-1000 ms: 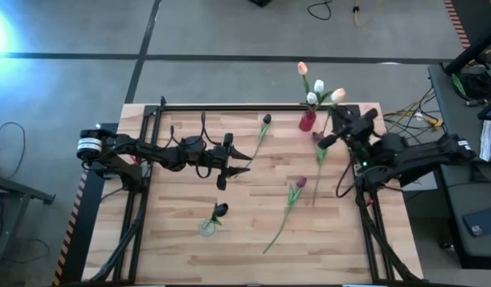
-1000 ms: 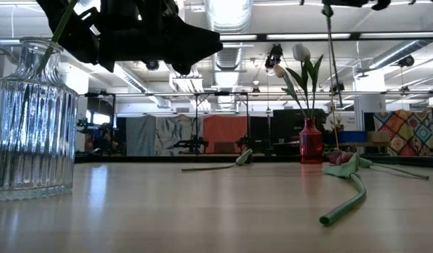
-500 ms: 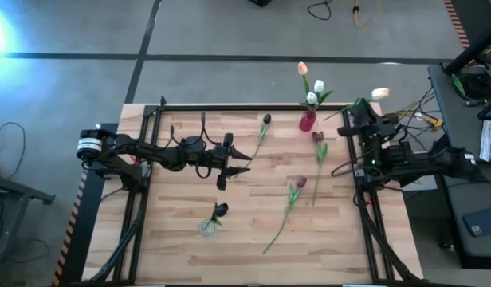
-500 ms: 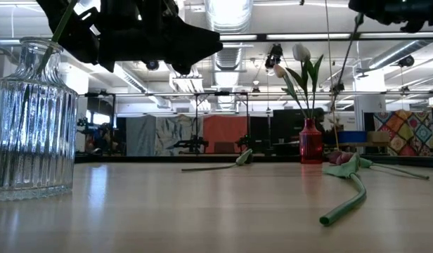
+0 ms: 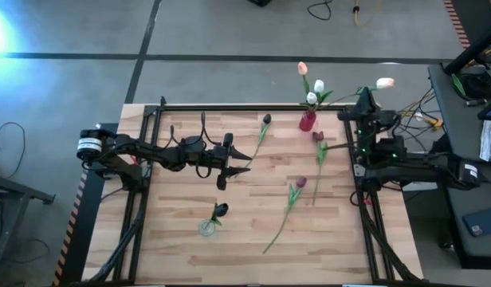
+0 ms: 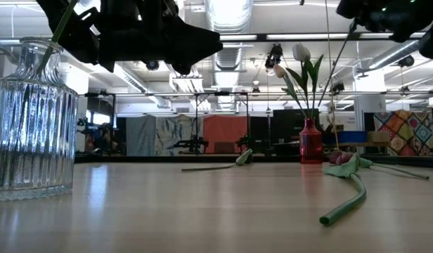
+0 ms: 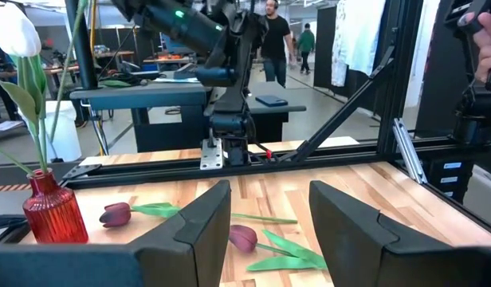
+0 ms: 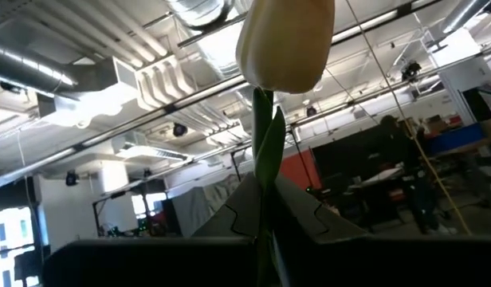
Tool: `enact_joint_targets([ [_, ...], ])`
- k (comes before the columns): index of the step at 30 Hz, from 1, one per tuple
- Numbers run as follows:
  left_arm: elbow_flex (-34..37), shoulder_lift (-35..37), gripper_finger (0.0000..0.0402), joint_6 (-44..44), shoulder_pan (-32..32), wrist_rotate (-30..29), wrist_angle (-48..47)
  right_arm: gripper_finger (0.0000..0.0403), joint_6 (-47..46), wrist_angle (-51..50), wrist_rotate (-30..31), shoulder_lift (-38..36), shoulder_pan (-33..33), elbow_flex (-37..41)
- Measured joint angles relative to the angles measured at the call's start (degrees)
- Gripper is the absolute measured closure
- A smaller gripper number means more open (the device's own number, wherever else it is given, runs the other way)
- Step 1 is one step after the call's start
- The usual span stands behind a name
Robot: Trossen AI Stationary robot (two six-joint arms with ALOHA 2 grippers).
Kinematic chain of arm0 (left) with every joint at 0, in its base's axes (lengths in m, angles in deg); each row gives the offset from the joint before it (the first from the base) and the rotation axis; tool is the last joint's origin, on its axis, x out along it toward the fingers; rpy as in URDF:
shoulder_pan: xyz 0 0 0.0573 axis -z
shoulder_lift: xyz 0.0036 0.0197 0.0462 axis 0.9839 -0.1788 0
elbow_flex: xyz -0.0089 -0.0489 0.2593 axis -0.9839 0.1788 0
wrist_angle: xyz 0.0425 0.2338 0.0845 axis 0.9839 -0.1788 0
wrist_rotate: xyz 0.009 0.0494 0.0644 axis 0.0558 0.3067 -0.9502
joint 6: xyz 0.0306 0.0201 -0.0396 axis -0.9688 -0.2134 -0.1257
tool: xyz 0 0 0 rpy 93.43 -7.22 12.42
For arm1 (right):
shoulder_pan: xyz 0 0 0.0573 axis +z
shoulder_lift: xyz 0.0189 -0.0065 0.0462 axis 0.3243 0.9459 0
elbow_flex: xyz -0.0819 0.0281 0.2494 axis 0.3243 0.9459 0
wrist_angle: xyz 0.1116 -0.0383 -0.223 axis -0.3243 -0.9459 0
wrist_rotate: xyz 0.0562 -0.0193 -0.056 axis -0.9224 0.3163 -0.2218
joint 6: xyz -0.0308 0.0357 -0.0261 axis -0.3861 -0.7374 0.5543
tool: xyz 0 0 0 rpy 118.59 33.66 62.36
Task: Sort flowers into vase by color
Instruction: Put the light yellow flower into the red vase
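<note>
At the table's far right corner, right gripper (image 5: 363,106) closed on a white tulip (image 5: 384,82), stem clamped between the fingers (image 8: 297,209), cream head (image 8: 285,41) standing straight up before the wrist camera. Seen from above, head lying past the table's far edge, out beyond the red vase (image 5: 308,120). Held with the stem's lower end at the vase's mouth.

Near that corner, on the table by its far edge, red vase with three pale tulips (image 5: 312,84): one peach, two white. From table height, vase (image 6: 310,142) upright, white head (image 6: 301,52) and leaves rising above it.

Over the left-centre of the table, left gripper (image 5: 239,163) hanging open and empty, fingers (image 7: 203,226) partly apart, pointing across toward the right arm's base.

Flat on the wood, three dark tulips: one (image 5: 265,120) near the far edge, left of the red vase; one (image 5: 317,137) just in front of that vase, stem running toward the near side; one (image 5: 300,182) mid-table, a long green stem (image 5: 275,233) reaching toward the near edge below it. Through the left wrist camera, two maroon heads (image 7: 116,214) (image 7: 243,237) lying on the boards beside the red vase (image 7: 52,210).

Toward the near left, clear glass vase (image 5: 208,226) holding one dark tulip (image 5: 220,210); at table height, ribbed glass (image 6: 32,121) large at the left edge, green stem slanting out of its neck.

Beyond the table, people (image 7: 271,36) standing in the room.
</note>
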Motion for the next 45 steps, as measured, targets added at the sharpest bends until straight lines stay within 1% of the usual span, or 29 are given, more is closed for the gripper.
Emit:
enact_joint_targets([
  [5,0.0,0.0,0.0244,0.0,0.0,0.0,0.0,0.0391,-1.3,-0.7,-0.5,5.4,-2.2,-3.6],
  [10,0.0,0.0,0.0244,0.0,0.0,0.0,0.0,0.0391,-1.3,-1.5,-0.6,9.6,-3.0,-7.1],
  [14,0.0,0.0,0.0244,0.0,0.0,0.0,-0.1,0.0391,-2.7,-5.8,0.0,11.6,-3.1,-9.5],
  [18,0.0,0.0,0.0244,0.0,0.0,0.0,-0.2,0.0391,-3.2,-9.1,2.0,12.3,-3.3,-11.0],
  [24,0.0,0.0,0.0244,0.0,0.0,0.0,-0.2,0.0391,-3.2,-11.2,2.1,12.6,-3.2,-11.9],
  [32,0.0,0.0,0.0244,0.0,0.0,0.0,-0.1,0.0391,-7.5,-19.2,2.1,12.6,-3.4,-13.1],
  [40,0.0,0.0,0.0244,0.0,0.0,0.0,0.0,0.0390,-8.2,-22.4,2.5,12.6,-3.4,-14.2],
  [42,0.0,0.0,0.0244,0.0,0.0,0.0,0.0,0.0386,-8.3,-23.9,2.5,12.6,-3.4,-14.6],
  [45,0.0,0.0,0.0244,0.0,0.0,0.0,0.0,0.0368,-9.3,-28.4,2.5,12.9,-3.4,-15.9],
])
